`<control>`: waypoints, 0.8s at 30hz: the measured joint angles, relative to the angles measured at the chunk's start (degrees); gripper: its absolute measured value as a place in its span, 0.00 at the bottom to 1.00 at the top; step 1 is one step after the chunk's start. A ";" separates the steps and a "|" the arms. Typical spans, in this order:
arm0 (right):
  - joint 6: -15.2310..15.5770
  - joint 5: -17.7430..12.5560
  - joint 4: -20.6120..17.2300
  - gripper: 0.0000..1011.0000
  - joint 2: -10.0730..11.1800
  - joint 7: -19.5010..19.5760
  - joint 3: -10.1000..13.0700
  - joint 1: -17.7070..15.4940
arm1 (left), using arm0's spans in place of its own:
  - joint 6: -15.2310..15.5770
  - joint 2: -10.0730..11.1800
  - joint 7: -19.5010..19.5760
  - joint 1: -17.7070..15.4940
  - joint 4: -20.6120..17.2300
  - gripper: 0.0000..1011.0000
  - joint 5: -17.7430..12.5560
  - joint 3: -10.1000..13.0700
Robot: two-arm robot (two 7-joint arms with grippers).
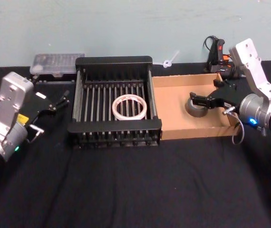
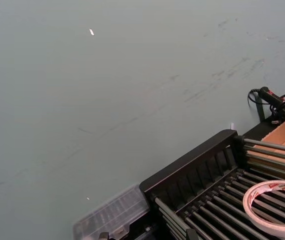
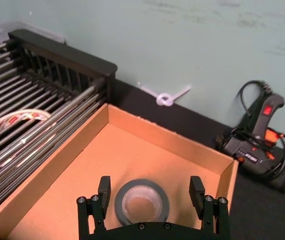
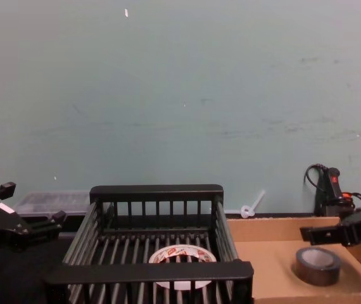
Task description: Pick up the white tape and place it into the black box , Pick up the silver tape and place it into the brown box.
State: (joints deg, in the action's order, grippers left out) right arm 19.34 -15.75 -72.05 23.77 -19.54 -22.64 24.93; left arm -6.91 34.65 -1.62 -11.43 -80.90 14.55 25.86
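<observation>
Right end effector [image 3: 152, 192] — wide open — above silver tape [image 3: 142, 201].

No text can be read anywhere. The white tape [image 2: 275, 206] carries red and dark print on its inner ring face, but the letters are too small to make out.

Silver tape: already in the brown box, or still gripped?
In. The silver tape lies flat on the brown box floor; the right end effector is open, fingers clear of it.
</observation>
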 joint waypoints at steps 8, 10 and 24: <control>-7.88 2.91 -1.74 0.99 -1.15 3.88 1.83 -3.27 | 0.00 0.00 0.00 0.00 0.00 0.99 0.00 0.00; -9.37 3.38 -2.16 0.99 -1.39 4.60 2.23 -4.00 | 0.00 0.00 0.00 0.00 0.00 0.99 0.00 0.00; -20.70 6.68 -3.14 0.99 -5.54 12.03 5.86 -9.77 | 0.00 0.00 0.00 0.00 0.00 0.99 0.00 0.00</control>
State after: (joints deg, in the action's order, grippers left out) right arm -1.37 -9.08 -75.19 18.22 -7.51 -16.79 15.17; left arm -6.91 34.65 -1.62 -11.43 -80.90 14.55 25.86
